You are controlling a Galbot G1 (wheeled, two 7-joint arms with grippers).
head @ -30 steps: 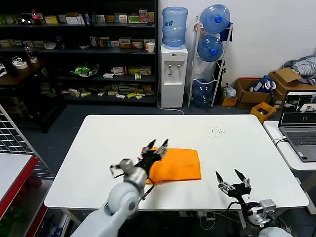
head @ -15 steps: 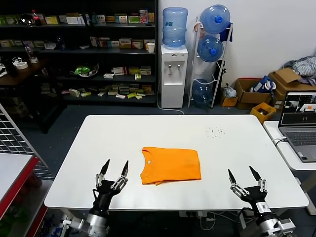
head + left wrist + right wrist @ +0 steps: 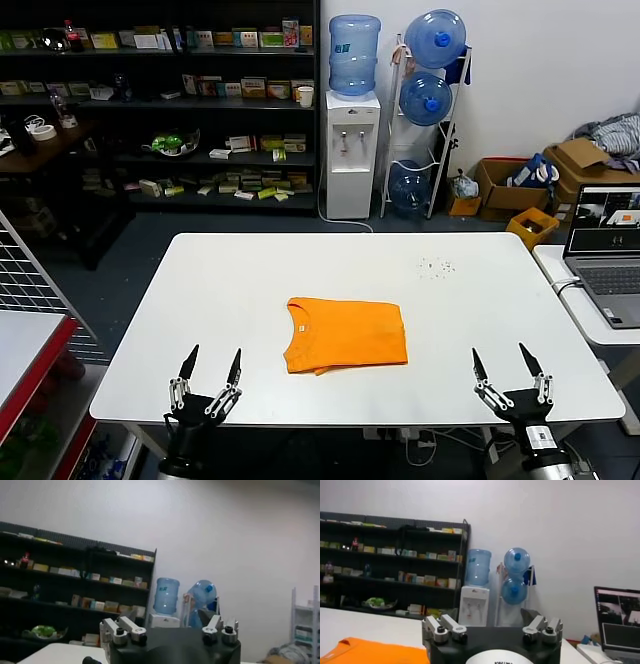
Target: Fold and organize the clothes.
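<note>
My left claw [image 3: 207,384] hangs released at the near left edge of the tabletop [image 3: 200,290], empty; my right claw [image 3: 512,378] is spread and empty at the near right edge. Between them, well apart from both, the orange T-shirt [image 3: 348,335] lies folded in a flat rectangle, collar toward my left. It looks light, soft and limp; I'd pinch it at a stacked edge so the layers lift together.

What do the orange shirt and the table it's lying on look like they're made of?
The orange T-shirt looks like soft matte knit fabric, probably cotton: it folds into limp layers and has a ribbed collar. The table top looks like a smooth white laminate or painted board, faintly glossy and flat; its core cannot be told.
</note>
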